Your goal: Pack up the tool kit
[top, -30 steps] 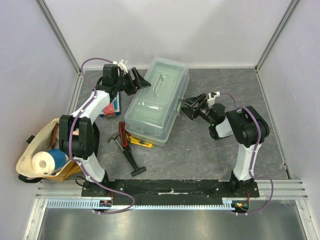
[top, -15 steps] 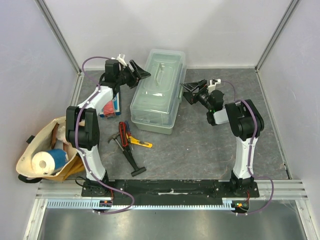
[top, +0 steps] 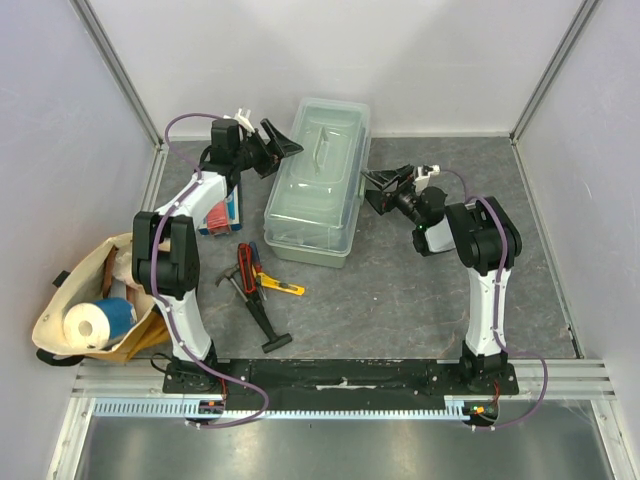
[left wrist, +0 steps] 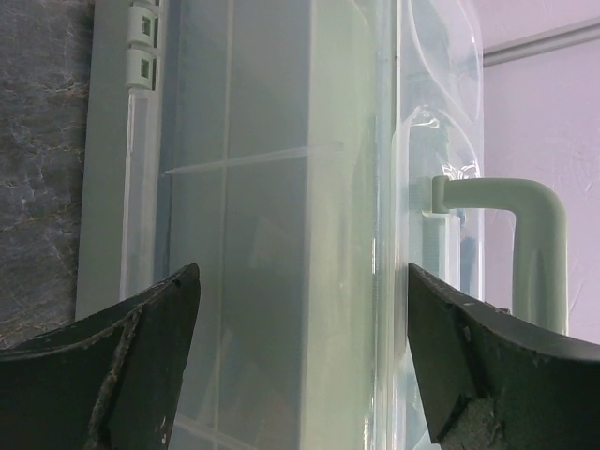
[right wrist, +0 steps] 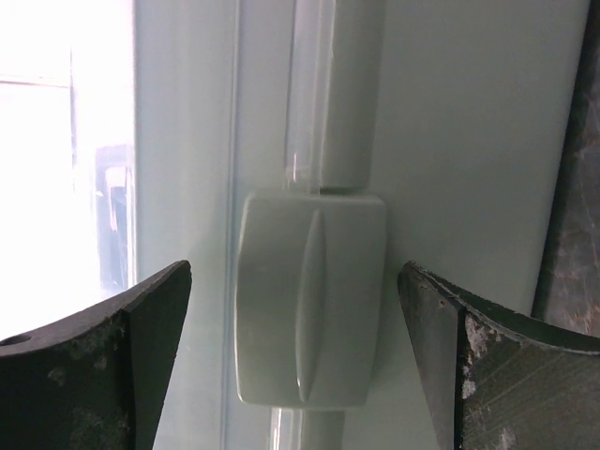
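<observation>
The pale-green translucent toolbox (top: 316,180) stands closed at the middle back of the table, long axis nearly front to back. My left gripper (top: 283,146) is open against its far left side; the left wrist view shows the box wall (left wrist: 281,234) and lid edge (left wrist: 534,244) between the fingers. My right gripper (top: 376,189) is open at the box's right side, its fingers either side of the latch (right wrist: 309,300). A black hammer (top: 255,310), a red-black cutter (top: 247,262) and a yellow knife (top: 283,286) lie on the table in front of the box.
A tan cloth bag (top: 85,310) with a paper roll (top: 88,324) sits at the left front. A flat red-and-blue packet (top: 222,214) lies left of the box under the left arm. Walls enclose the table at back and both sides.
The toolbox has turned from slanted to nearly straight and shifted back. Both grippers moved with it, the left toward the back, the right closer to the latch side.
</observation>
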